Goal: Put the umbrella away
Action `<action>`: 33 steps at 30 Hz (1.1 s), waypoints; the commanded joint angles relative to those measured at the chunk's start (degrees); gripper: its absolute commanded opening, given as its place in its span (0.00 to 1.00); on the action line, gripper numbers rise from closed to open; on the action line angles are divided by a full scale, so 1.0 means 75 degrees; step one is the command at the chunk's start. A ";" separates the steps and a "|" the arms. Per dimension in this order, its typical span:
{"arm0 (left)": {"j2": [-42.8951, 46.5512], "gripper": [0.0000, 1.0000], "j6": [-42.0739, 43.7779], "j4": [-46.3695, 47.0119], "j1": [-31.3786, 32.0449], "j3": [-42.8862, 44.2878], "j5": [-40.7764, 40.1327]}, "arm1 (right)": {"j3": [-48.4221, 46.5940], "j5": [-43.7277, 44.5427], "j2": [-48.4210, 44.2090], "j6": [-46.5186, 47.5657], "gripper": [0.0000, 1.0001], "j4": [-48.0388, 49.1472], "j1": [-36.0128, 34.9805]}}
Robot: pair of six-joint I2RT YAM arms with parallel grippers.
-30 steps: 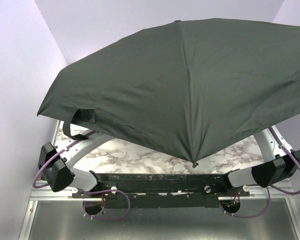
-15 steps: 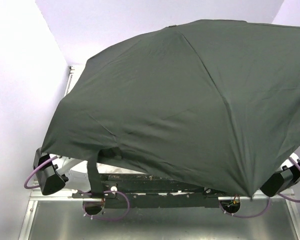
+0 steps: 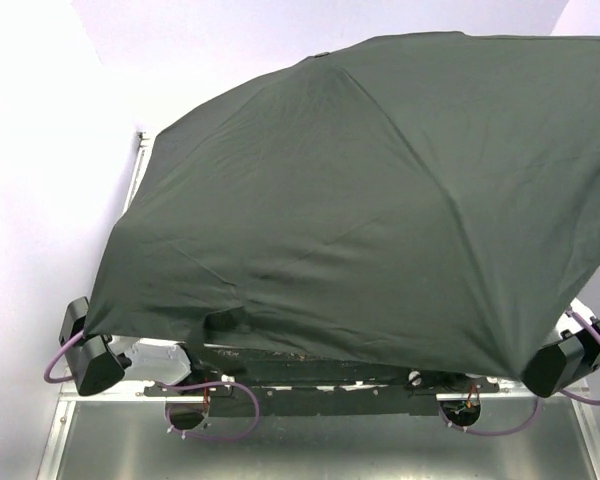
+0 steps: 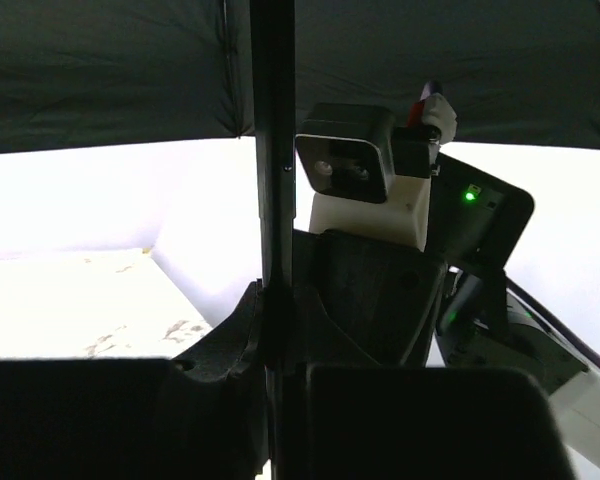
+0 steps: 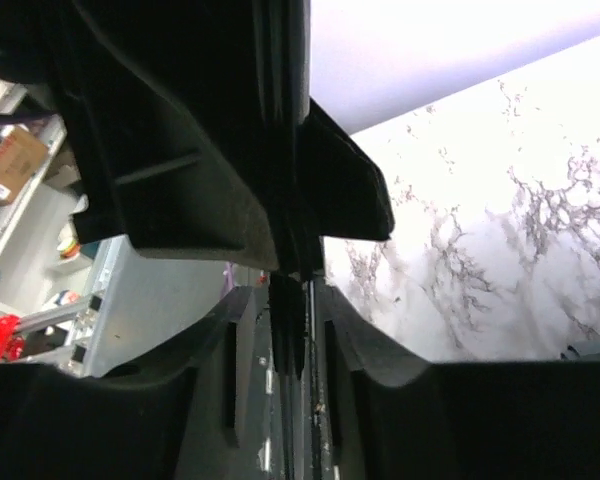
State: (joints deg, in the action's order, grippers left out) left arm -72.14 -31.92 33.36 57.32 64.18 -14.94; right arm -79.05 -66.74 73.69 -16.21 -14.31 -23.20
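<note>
- The umbrella [image 3: 380, 200] is fully open. From above, its dark canopy hides nearly the whole marble table [image 5: 500, 200] and both grippers, so I can only steer by the wrist cameras.
- Under the canopy, the thin black shaft [image 4: 272, 150] runs straight up through the left wrist view, and both arms meet on it, close together and facing each other.
- The left gripper [image 4: 280, 372] looks pressed together on the shaft, which sits in the narrow slot between its fingers.
- The right gripper [image 5: 283, 335] has the shaft between its fingers, but I see daylight on either side. I cannot tell whether it is clamped or only straddling.
- I judge the step in hand to be collapsing the canopy: one hand anchors the shaft while the other slides the runner along it.
- To do it well, I would confirm the right grip before pulling. I would move strictly along the shaft's line so nothing bends, and go slowly enough that the ribs fold evenly.
- Risks: the shaft slipping through a loose grip, or the fabric edge snagging on an arm's elbow.
</note>
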 commanded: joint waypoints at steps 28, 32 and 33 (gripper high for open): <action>-0.1262 0.00 -0.4068 0.5977 -0.1356 0.0381 0.5334 | 0.1201 -0.1007 -0.0731 -0.5737 0.58 0.6149 -0.0314; -0.1367 0.00 -0.4185 0.6041 -0.1359 0.0418 0.5350 | 0.1235 -0.0992 -0.0752 -0.5791 0.56 0.6170 -0.0314; -0.1381 0.00 -0.4213 0.6051 -0.1348 0.0416 0.5344 | 0.1255 -0.0982 -0.0755 -0.5805 0.56 0.6173 -0.0310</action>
State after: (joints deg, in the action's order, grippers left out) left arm -82.54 -61.63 73.67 47.33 64.95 23.62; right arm -68.42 -74.37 68.51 -58.37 30.06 -25.19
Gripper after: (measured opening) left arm 0.076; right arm 0.568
